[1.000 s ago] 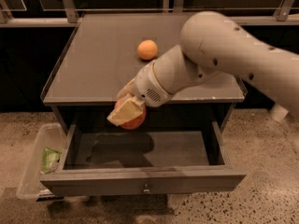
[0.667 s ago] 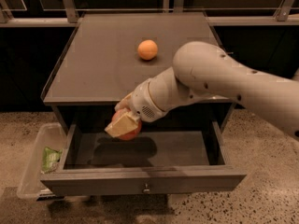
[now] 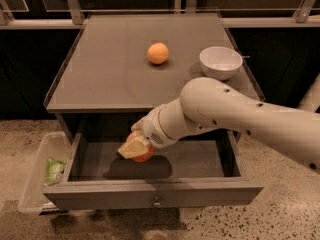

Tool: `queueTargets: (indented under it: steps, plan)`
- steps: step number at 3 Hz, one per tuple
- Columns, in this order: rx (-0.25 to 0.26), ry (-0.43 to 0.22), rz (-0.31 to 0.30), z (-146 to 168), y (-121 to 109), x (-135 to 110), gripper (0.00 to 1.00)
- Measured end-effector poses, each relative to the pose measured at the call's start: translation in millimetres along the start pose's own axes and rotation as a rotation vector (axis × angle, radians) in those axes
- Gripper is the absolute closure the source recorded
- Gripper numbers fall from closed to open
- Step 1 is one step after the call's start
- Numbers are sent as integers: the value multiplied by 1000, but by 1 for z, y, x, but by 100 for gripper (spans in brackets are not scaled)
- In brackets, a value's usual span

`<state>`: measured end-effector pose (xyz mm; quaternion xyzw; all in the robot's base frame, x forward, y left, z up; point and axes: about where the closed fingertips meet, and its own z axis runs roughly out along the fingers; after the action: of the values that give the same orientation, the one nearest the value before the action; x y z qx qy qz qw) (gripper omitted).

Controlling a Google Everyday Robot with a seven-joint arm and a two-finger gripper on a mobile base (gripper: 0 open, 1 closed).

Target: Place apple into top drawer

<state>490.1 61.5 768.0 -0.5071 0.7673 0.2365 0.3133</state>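
Left of the open top drawer (image 3: pixel 200 194), one clear bin (image 3: pixel 31 183). Inside the drawer, lower than a second ago, one gripper (image 3: pixel 132 149) clamped around the one apple (image 3: pixel 145 157). Behind the drawer, one orange (image 3: pixel 158 53); newly uncovered, one white bowl (image 3: pixel 220 62).

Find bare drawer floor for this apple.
The wide grey top drawer has bare floor right of the gripper, up to its right wall, and a narrower strip along the left wall. The gripper holds the round red apple left of centre; only there is it crowded.
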Motion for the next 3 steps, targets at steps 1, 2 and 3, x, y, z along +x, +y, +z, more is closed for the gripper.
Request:
queueTargets:
  steps: [1, 2, 3]
  plan:
    - [70, 35, 61, 2, -7, 20, 100]
    - [73, 36, 79, 3, -7, 22, 100]
    - [68, 49, 138, 13, -12, 41, 100]
